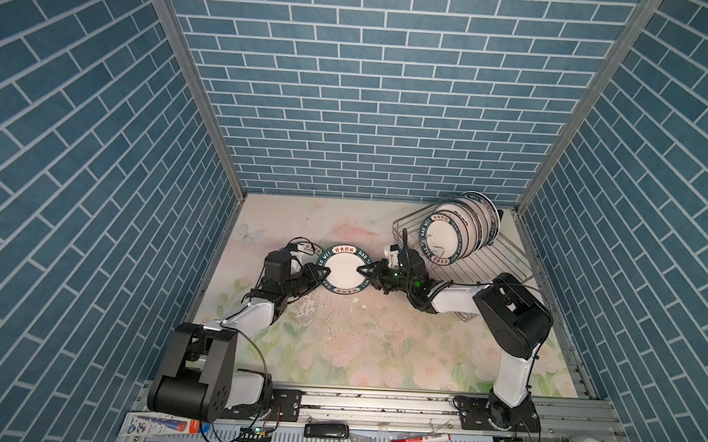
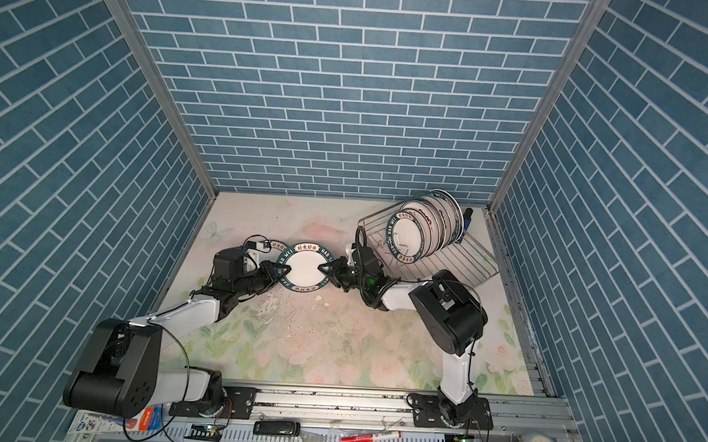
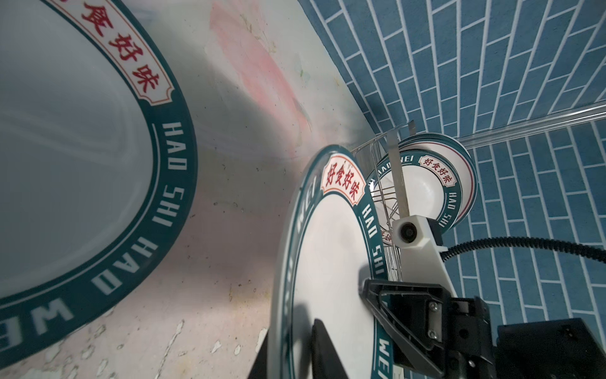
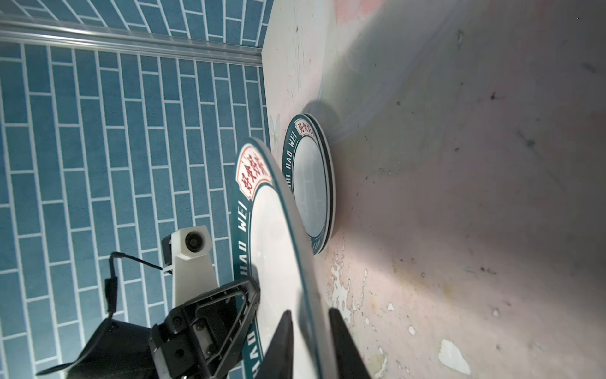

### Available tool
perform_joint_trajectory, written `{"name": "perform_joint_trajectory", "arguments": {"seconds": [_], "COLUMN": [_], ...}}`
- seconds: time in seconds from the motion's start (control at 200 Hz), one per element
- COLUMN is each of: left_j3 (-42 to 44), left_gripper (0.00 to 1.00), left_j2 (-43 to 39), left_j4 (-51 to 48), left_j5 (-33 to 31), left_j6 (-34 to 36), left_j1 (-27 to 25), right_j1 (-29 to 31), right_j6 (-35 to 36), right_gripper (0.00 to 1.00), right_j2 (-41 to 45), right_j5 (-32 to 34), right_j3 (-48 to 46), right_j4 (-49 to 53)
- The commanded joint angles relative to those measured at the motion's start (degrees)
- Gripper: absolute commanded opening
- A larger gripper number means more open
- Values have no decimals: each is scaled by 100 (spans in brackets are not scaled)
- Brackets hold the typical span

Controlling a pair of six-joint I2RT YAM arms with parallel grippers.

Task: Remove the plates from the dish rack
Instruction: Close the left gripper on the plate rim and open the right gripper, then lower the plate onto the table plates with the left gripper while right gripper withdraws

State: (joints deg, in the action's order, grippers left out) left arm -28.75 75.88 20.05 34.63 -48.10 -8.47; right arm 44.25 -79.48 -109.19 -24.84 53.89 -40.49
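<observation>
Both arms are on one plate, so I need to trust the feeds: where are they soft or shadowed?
Left wrist view: the white, teal-banded plate lying flat is soft; the matching held plate and upright plates beyond are sharp. Right wrist view: the held plate's near rim blurs; shadow darkens the worn tabletop. Both top views: sharp, evenly lit.

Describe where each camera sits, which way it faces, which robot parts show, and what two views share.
Top views: high behind the robot, looking down; left arm, right arm, held plate, dish rack.
Left wrist: on the left arm, facing the rack across the held plate; own jaws, right arm's jaws.
Right wrist: on the right arm, facing stacked plates; own jaws, left arm's jaws.
Shared: both wrist views show the held plate.
</observation>
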Motion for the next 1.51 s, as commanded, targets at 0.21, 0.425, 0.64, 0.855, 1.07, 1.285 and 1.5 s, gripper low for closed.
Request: {"name": "perform_joint_trajectory", "arguments": {"seconds": [0.21,0.425,0.64,0.855,1.07,1.285,1.5], "left_j3": [-67,-189,-302,-560,-688,-683,-808], "left_gripper": [2,0,0,0,0,0,0], "left_j2": [43,-194,-546,-837,-778,-424,-96], "left_j4": [-217,-667,-1212,-1957,-2338,-2113,-1990], "left_j5": [103,122,219,23,-379,-395,-413], "left_j6": [252,397,585,873,1091,1118,1188], "left_j1": [-41,243,893,1517,2113,2455,2454], "right_j1": [86,84,86,79,93,93,93], "right_j6": [337,1378,2770,3440,3613,3676,3678], "right_gripper": [56,99,99,99,99,99,99], "right_j2": [10,326,874,1337,1746,1989,1834], "right_j5": [-289,41,1098,2170,2422,2444,2186], "right_j3": [509,755,1182,1457,1256,1020,948], "right_j4": [-57,1706,4130,5708,6066,6074,5911]}}
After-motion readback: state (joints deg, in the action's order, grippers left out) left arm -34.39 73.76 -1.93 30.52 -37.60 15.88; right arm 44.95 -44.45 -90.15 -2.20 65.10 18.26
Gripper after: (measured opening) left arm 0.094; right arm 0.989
